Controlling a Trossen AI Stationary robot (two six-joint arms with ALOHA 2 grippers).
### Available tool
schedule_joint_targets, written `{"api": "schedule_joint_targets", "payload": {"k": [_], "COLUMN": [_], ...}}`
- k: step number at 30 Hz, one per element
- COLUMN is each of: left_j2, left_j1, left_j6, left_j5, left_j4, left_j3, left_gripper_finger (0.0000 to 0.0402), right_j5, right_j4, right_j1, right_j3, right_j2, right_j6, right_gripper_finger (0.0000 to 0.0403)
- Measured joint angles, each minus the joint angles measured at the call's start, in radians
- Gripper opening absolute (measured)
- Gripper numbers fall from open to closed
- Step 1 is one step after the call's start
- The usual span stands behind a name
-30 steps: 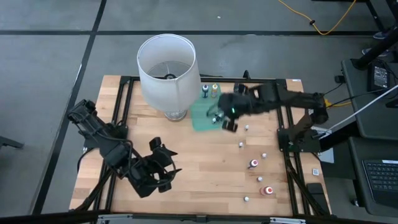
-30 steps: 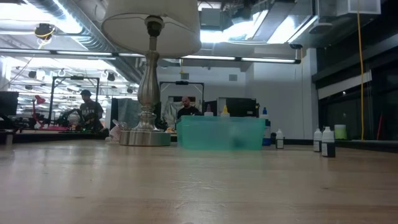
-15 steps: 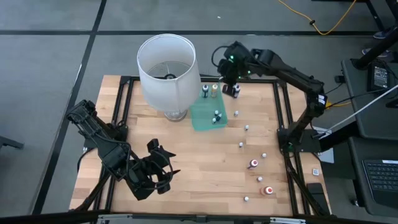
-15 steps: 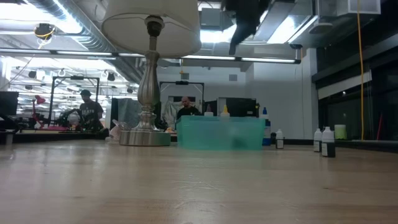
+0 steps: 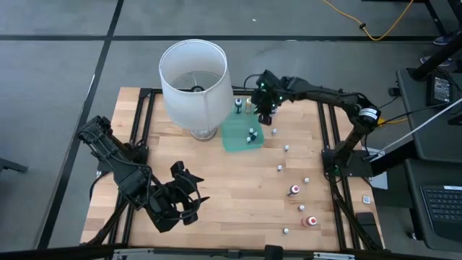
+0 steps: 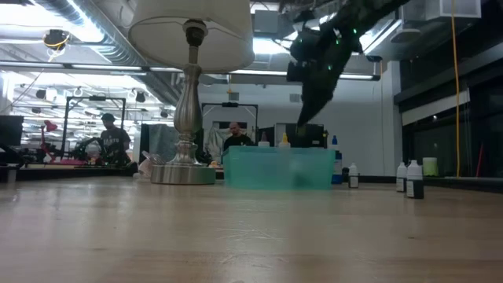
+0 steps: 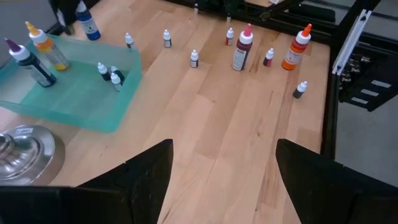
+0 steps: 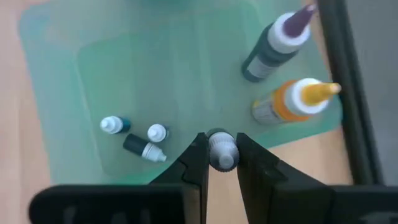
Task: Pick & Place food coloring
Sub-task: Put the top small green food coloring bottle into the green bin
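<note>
My right gripper (image 5: 266,110) is at the far right corner of the green tray (image 5: 232,139), shut on a white-capped bottle (image 8: 221,149) just outside the tray's edge; the cap hides the bottle's body. Three tiny food coloring bottles (image 8: 143,140) lie in the tray. A dark bottle (image 8: 273,46) and an orange one (image 8: 292,99) stand at its far edge. Several more tiny bottles (image 5: 286,148) stand loose on the wood toward the right edge. My left gripper (image 5: 188,196) waits open near the table's near edge. My right gripper pinches the bottle's white cap (image 8: 221,142) between its two fingers (image 8: 195,158), coming from above and pointing down. The bottle is upright under the fingers. Its base is clear of the table.
A big white lampshade on a metal base (image 5: 193,79) stands just left of the tray. A red bottle (image 5: 294,190) and an orange one (image 5: 312,220) stand near the right edge. Bare wood (image 5: 231,188) lies between the two arms.
My right gripper left the spot above the tray's right side, swung up toward the far edge, then came down at the tray's far right corner. The left arm kept still.
</note>
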Motion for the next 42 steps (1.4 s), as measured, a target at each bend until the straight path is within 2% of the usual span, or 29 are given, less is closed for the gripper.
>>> {"api": "schedule_joint_targets", "payload": {"k": [3, 9, 26, 29, 34, 42], "left_j2": [0.0, 0.0, 0.0, 0.0, 0.0, 0.0], "left_j1": [0.0, 0.0, -0.001, -0.001, -0.001, -0.001], "left_j6": [0.0, 0.0, 0.001, 0.001, 0.001, 0.0], "left_j5": [-0.028, -0.064, -0.072, -0.072, -0.066, -0.065], "left_j4": [0.0, 0.0, -0.024, -0.024, -0.026, -0.039], "left_j3": [0.0, 0.0, 0.0, 0.0, 0.0, 0.0], "left_gripper_finger": [0.0277, 0.0277, 0.0277, 0.0277, 0.0277, 0.0277], "right_j5": [0.0, 0.001, 0.031, 0.066, 0.107, 0.113], "right_j4": [0.062, 0.137, 0.189, 0.188, 0.169, 0.058], "right_j1": [0.015, 0.066, 0.079, 0.08, 0.08, 0.08], "right_j3": [-0.072, -0.128, -0.13, -0.129, -0.114, -0.036], "right_j2": [0.0, 0.0, 0.183, 0.193, 0.193, 0.193], "right_j6": [0.002, 0.0, -0.046, -0.046, -0.046, -0.045], "right_gripper_finger": [0.0063, 0.0063, 0.0064, 0.0065, 0.0088, 0.013]}}
